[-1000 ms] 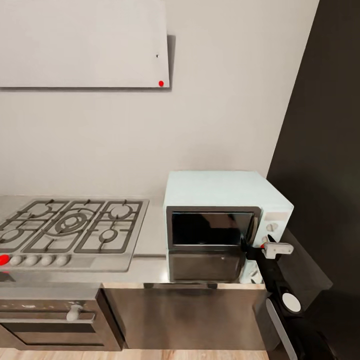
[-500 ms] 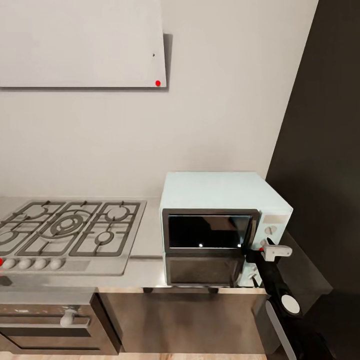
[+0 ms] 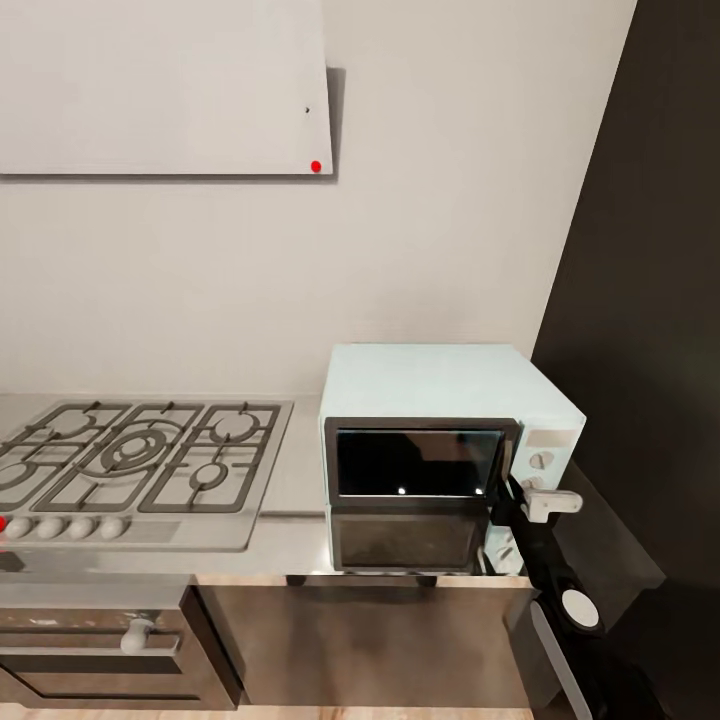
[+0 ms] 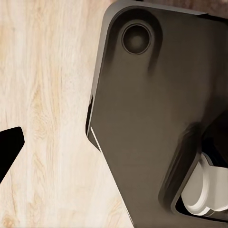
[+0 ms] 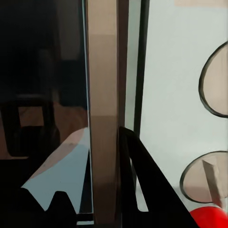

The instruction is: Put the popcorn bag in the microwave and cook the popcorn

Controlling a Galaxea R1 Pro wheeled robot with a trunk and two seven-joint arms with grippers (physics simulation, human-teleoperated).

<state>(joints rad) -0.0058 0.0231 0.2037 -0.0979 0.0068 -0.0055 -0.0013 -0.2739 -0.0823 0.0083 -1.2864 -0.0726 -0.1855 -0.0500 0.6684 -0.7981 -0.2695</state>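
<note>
The pale mint-blue microwave (image 3: 430, 385) stands on the grey countertop (image 3: 300, 470), its dark glass door closed. My right gripper (image 3: 503, 497) is at the door's right edge, beside the knobs. In the right wrist view its black fingers (image 5: 142, 190) sit on either side of the vertical door handle (image 5: 102, 71), shut on it, with the microwave's pale knob panel (image 5: 166, 71) beside. The popcorn bag is out of view. In the left wrist view, one black fingertip (image 4: 8, 147) of my left gripper hangs over the wood floor (image 4: 47, 95), holding nothing.
A gas hob (image 3: 140, 450) lies left of the microwave, under a flat white hood (image 3: 160, 85). A built-in oven (image 3: 100, 640) sits below the hob. A tall dark cabinet (image 3: 640, 300) walls in the right side. My dark base (image 4: 152, 118) is under the left arm.
The head camera shifted a little, so the whole picture slid left. My right gripper stays at the microwave door's handle, and the door looks unchanged.
</note>
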